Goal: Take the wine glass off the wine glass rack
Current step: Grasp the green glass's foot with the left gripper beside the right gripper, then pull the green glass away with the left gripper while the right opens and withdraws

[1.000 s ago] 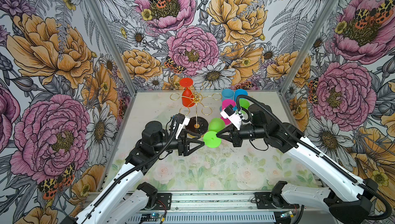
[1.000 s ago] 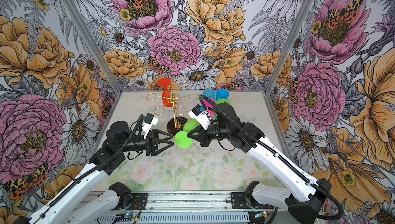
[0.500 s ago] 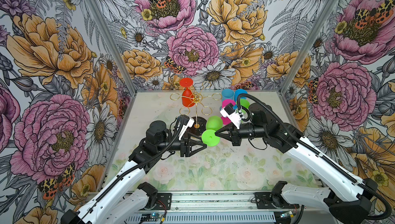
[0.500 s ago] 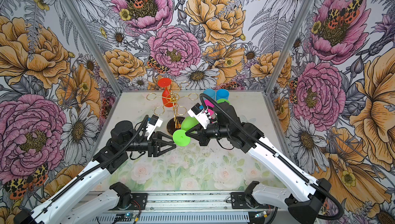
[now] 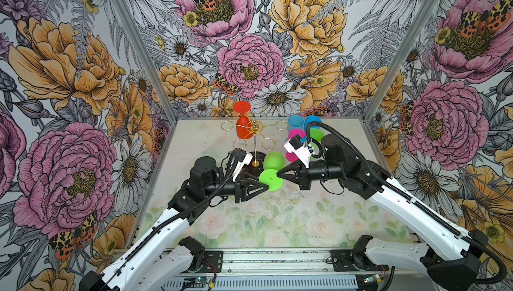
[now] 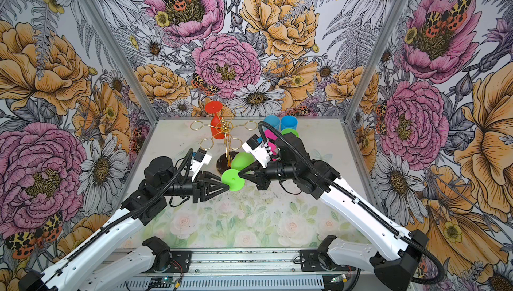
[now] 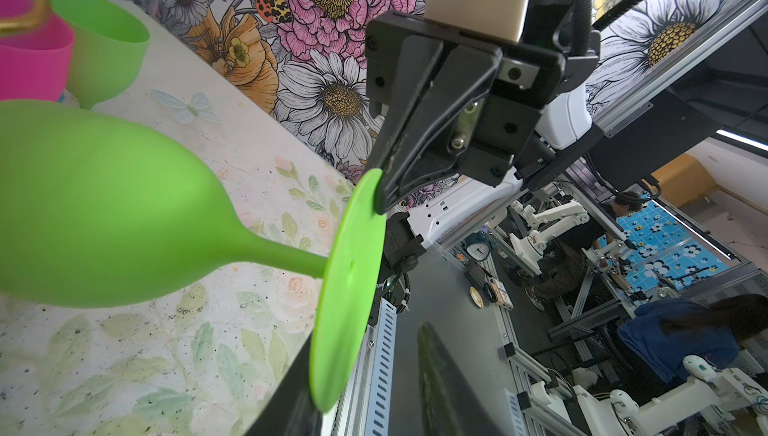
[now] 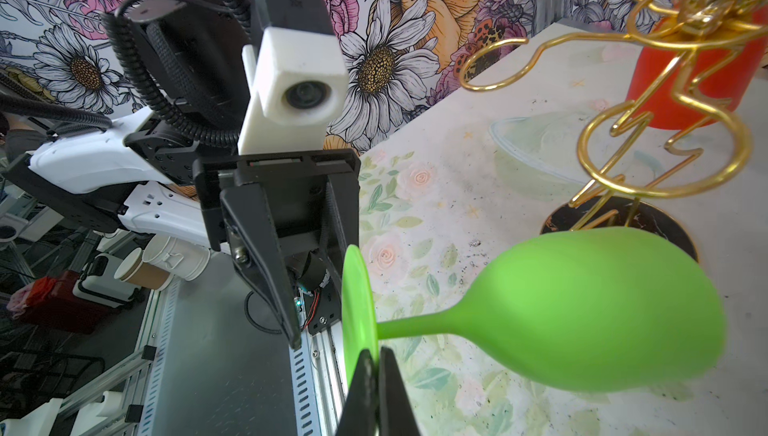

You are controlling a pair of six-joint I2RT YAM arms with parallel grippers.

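Green plastic sits between my two grippers: the green wine glass (image 5: 272, 174) is off the wine glass rack (image 5: 254, 148) and lies on its side in the air above the counter (image 5: 277, 220), just at 5 o'clock of the rack's black base. Its bowl points toward 12 o'clock and its round foot faces 6 o'clock.

My right gripper (image 5: 278, 176) comes in from 3 o'clock and is closed tight on the rim of that foot. In the right wrist view its two black fingers (image 8: 395, 396) pinch the disc edge with no gap between them and the plastic.

My left gripper (image 5: 265, 186) comes in from 9 o'clock, about level with the right one, and is partly open. Its fingers (image 8: 266, 263) straddle the opposite rim of the foot, and a clear gap shows between the nearer finger and the disc. The disc hides the tip of the other finger, so I cannot tell whether that one touches.

In both top views the rack stands upright toward the counter's 12 o'clock edge, gold loops spread round the top of its post. A red wine glass (image 5: 243, 130) hangs upside down from the loop at about 11 o'clock of the post. A cluster of blue, pink and green glasses (image 5: 295, 123) stands at 1 o'clock on the counter, partly behind my right wrist.
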